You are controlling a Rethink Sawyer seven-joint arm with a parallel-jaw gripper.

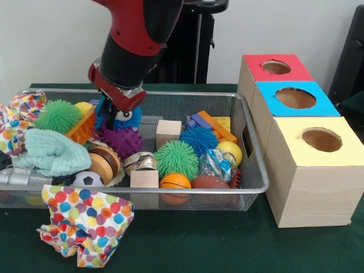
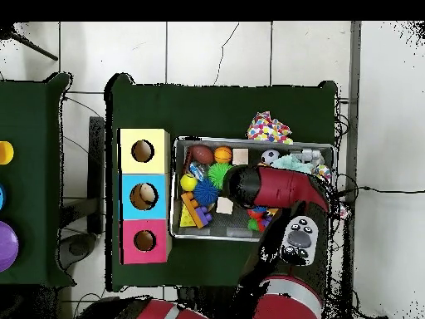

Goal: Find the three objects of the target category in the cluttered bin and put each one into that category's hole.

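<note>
My gripper reaches down into the back left of the wire bin, pressed into a blue fuzzy toy with googly eyes. A purple spiky ball lies just in front of it and a green spiky ball to its left. Further right sit a blue spiky ball and another green spiky ball. Three wooden boxes stand right of the bin: red-topped, blue-topped and yellow-topped, each with a round hole. In the overhead view the arm hides the gripper.
The bin also holds wooden blocks, a basketball, a football, a soccer ball, a yellow ball, plastic bricks and a mint cloth. A polka-dot cloth lies in front of the bin.
</note>
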